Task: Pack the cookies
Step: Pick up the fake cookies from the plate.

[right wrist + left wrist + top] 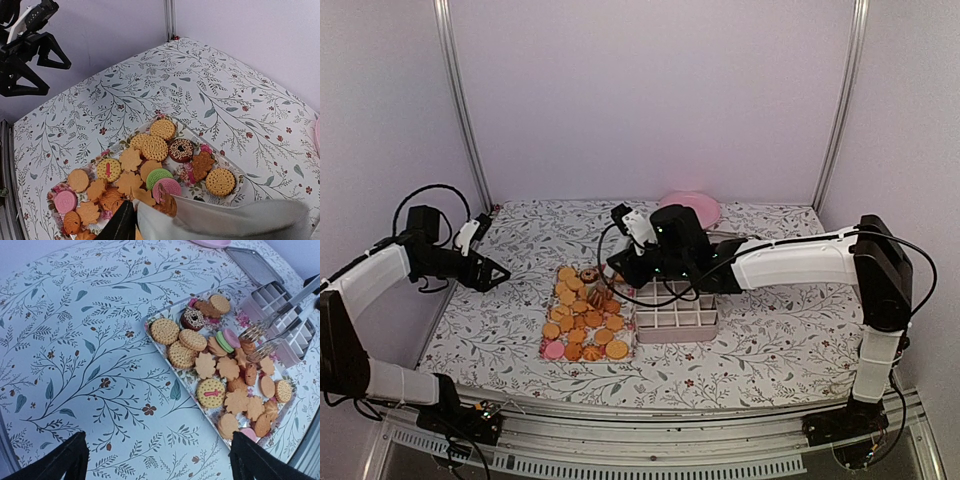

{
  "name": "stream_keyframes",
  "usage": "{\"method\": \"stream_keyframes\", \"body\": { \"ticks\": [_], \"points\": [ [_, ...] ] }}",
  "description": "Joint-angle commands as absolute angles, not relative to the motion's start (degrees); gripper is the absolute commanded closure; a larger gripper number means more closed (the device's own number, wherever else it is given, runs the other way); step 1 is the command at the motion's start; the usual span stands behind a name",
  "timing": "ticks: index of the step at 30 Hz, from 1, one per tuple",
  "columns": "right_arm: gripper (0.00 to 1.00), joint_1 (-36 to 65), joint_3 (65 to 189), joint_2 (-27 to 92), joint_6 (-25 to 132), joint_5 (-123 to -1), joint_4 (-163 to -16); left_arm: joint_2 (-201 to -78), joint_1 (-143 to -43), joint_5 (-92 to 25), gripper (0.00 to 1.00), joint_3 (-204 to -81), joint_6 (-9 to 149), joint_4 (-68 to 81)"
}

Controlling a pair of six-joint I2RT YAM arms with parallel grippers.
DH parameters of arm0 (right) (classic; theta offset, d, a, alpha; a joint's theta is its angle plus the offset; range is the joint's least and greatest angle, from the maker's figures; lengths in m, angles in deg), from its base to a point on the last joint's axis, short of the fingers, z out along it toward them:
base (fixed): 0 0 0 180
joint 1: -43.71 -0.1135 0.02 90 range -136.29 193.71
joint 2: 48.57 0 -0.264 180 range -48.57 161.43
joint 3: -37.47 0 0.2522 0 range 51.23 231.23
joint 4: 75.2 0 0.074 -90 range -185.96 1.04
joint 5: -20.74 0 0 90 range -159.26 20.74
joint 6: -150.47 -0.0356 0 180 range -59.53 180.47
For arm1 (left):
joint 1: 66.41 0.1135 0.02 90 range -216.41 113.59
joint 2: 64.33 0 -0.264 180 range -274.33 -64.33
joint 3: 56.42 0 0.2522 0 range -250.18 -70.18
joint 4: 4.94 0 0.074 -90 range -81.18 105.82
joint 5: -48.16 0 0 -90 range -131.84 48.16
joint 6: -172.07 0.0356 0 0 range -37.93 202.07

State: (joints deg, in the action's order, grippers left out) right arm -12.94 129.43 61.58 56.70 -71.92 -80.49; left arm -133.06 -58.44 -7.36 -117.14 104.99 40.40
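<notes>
When picking from the cookies (228, 368), straddle one with the tongs in right gripper (246, 344) (grip indiscernible); keep wide-spread left gripper (498, 272) at left.

Both arms are made in the same way: the long links have smooth white shells, and the joints between them are black blocks. The left arm (370, 280) carries a round loop of thin black cable near its wrist. The right arm (790, 262) has a black cable that hangs from its elbow joint on the right. Each arm ends on a black base at the near edge. The left gripper (500, 273) is black, with fingers (55, 465) shaped like triangles. The right gripper (135, 205) has black fingers and holds pale grey tongs.
</notes>
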Motion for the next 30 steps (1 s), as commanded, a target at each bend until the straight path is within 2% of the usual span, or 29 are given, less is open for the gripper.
{"method": "stream_keyframes", "body": {
  "ticks": [1,11,30],
  "points": [
    [0.59,-13.4,130.1,59.8,58.0,-74.9,-79.7,-132.4,-57.8,-5.4,0.01,-116.9,104.5,39.1],
    [0.58,-13.4,129.6,57.7,58.7,-76.4,-80.0,-133.4,-57.8,-3.7,0.01,-118.1,102.7,37.7],
    [0.56,-13.6,128.5,61.7,57.0,-74.2,-83.7,-134.8,-57.9,-2.4,0.01,-114.7,101.1,33.7]
  ]
}}
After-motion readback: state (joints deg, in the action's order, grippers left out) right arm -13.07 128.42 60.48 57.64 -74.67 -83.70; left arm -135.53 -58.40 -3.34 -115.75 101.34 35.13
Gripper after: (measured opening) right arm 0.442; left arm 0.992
